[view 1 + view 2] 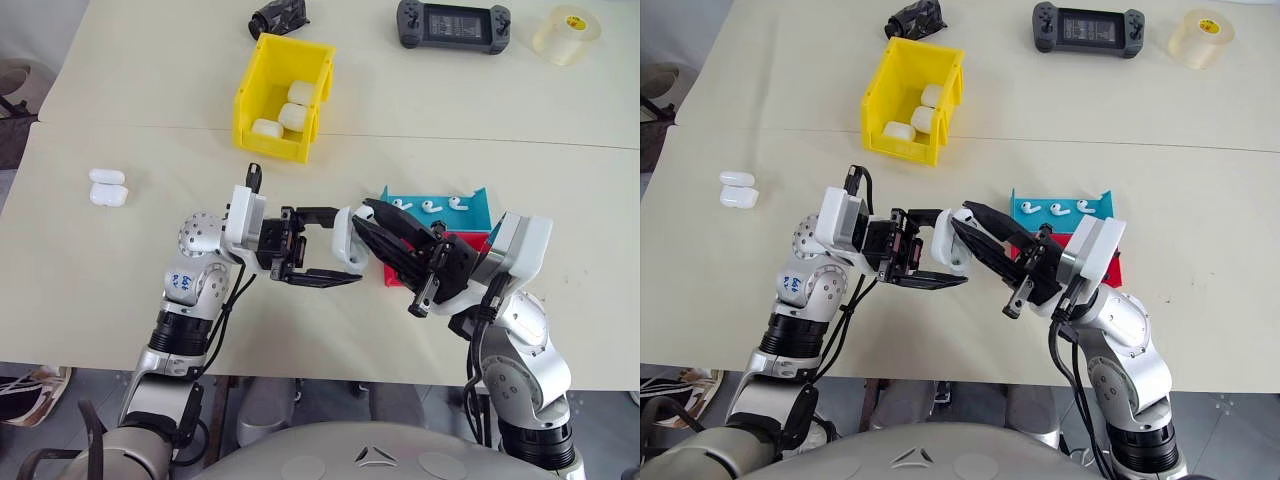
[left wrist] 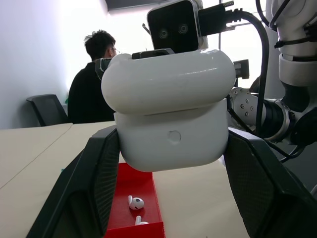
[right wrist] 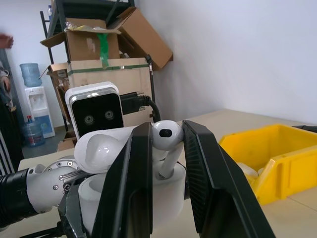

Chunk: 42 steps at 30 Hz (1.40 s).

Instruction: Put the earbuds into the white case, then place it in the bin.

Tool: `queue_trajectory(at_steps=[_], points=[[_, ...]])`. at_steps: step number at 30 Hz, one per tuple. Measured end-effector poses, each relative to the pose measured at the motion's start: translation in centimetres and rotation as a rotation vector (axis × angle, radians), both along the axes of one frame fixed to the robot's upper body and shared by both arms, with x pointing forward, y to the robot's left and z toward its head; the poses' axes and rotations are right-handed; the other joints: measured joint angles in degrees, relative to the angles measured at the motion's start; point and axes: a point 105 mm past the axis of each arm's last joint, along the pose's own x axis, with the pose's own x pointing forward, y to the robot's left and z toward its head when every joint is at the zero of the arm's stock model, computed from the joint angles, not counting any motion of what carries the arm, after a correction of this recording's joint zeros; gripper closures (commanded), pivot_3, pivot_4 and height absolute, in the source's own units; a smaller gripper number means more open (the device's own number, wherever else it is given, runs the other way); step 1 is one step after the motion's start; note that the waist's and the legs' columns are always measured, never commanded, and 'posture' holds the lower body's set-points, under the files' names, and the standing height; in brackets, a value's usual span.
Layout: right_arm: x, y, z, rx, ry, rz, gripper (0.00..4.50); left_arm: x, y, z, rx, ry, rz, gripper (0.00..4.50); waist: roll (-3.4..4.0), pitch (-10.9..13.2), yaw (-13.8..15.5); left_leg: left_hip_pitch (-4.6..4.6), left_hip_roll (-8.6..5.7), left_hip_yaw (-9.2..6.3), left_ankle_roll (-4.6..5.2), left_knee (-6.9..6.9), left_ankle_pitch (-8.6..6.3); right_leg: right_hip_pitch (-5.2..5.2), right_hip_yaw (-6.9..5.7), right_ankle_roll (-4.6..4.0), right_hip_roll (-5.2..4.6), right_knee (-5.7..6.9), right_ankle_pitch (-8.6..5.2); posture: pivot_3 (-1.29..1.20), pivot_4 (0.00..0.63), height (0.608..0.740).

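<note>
Item, loading under way: our left pincer [image 1: 322,246] is clamping the white case [image 1: 352,238], lid open, above the near counter [image 1: 120,290]. Our right pincer [image 3: 166,148] is pinching an earbud [image 3: 165,136], stem entering the case. The bin [image 1: 262,92], on the far side just left of centre, is waiting.

From my head views the case [image 1: 352,240] is partly hidden between the two end effectors, and I cannot make out the earbud [image 3: 166,141] there at all. The red tray [image 1: 470,243] is largely covered by the right end effector [image 1: 375,222]. In the bin [image 1: 262,95], the near wall hides the lower parts of the white cases [image 1: 298,108]. The tape roll [image 1: 567,33] is just below the top edge. A person's hand [image 3: 6,40] is cut off at the right wrist view's border.
</note>
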Motion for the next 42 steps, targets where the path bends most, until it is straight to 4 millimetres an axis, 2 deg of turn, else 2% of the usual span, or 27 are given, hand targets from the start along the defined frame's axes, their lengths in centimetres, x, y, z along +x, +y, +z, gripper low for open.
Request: queue_trajectory(at_steps=[11, 13, 19, 23, 28, 31, 35, 37, 39, 42], points=[[-0.2, 0.0, -0.2, -0.067, -0.038, 0.016, 3.96, -0.1, -0.2, 0.0, -0.007, 0.003, -0.005, 1.70, 0.00, 0.00, 0.01, 0.00, 0.00, 0.00, 0.00, 0.00, 0.00, 0.00, -0.01, 0.00, -0.01, -0.02, 0.00, 0.00, 0.150, 0.740], [-0.2, 0.0, -0.2, -0.065, -0.033, 0.020, 3.25, -0.1, -0.2, 0.0, -0.007, 0.003, -0.006, 1.70, 0.00, 0.00, 0.01, -0.01, 0.00, 0.00, 0.00, 0.00, 0.00, 0.00, 0.00, 0.00, -0.01, -0.02, 0.00, 0.00, 0.150, 0.740], [-1.0, 0.2, -0.1, -0.056, -0.023, 0.099, 1.46, 0.0, -0.3, 0.1, -0.021, 0.007, 0.001, 1.70, 0.00, 0.00, 0.02, -0.01, 0.01, -0.01, 0.00, 0.00, 0.00, 0.01, -0.01, 0.00, -0.03, -0.05, 0.00, 0.00, 0.150, 0.740], [-0.8, 0.2, -0.8, -0.083, 0.008, 0.106, 0.09, 0.3, -0.4, 0.6, -0.043, 0.001, 0.017, 1.70, 0.00, 0.00, 0.05, -0.01, 0.01, 0.00, 0.00, -0.01, 0.00, 0.01, -0.01, 0.00, -0.05, -0.08, 0.00, 0.00, 0.150, 0.740], [-0.5, -0.8, -1.0, -0.124, 0.020, 0.080, 0.02, 0.3, -0.5, 0.8, -0.053, 0.000, 0.026, 1.70, 0.00, 0.00, 0.19, -0.02, -0.03, -0.02, 0.01, -0.01, 0.00, 0.03, -0.03, 0.00, -0.08, -0.08, 0.00, 0.00, 0.150, 0.740], [-0.3, -2.6, -0.8, -0.146, 0.021, 0.025, 0.02, 0.3, -0.5, 0.8, -0.047, 0.000, 0.031, 1.70, -0.01, 0.00, 0.19, -0.03, -0.02, -0.02, 0.02, -0.01, -0.01, 0.03, -0.04, 0.00, -0.09, -0.10, 0.00, 0.00, 0.150, 0.740], [-0.2, -8.4, -1.0, -0.294, 0.032, -0.154, 0.02, 0.2, 0.6, -0.2, -0.012, 0.006, 0.063, 1.70, -0.01, 0.00, 0.23, -0.02, -0.02, 0.00, 0.06, -0.04, -0.03, 0.09, -0.04, 0.01, -0.10, -0.14, 0.01, 0.00, 0.150, 0.740], [-0.4, -10.3, -1.0, -0.342, 0.023, -0.199, 0.02, 0.1, 0.9, -0.6, 0.003, 0.009, 0.076, 1.70, -0.02, 0.01, 0.22, -0.02, 0.04, 0.00, 0.05, -0.03, -0.02, 0.10, -0.04, 0.01, -0.09, -0.15, 0.00, 0.00, 0.150, 0.740], [-0.7, -12.0, -1.8, -0.395, 0.035, -0.215, 0.02, -0.1, 0.8, -0.5, 0.005, -0.014, 0.075, 1.70, -0.01, 0.01, 0.22, 0.03, 0.04, 0.03, 0.06, -0.03, -0.02, 0.12, -0.01, 0.01, -0.10, -0.19, 0.00, 0.00, 0.150, 0.740], [-0.8, -17.1, -3.8, -0.513, 0.127, -0.321, 0.02, -0.5, 1.1, -1.1, 0.036, -0.048, 0.084, 1.70, -0.01, 0.01, 0.30, 0.03, -0.04, 0.05, 0.16, -0.04, -0.02, 0.18, 0.00, 0.01, -0.12, -0.21, 0.01, 0.00, 0.150, 0.740]])
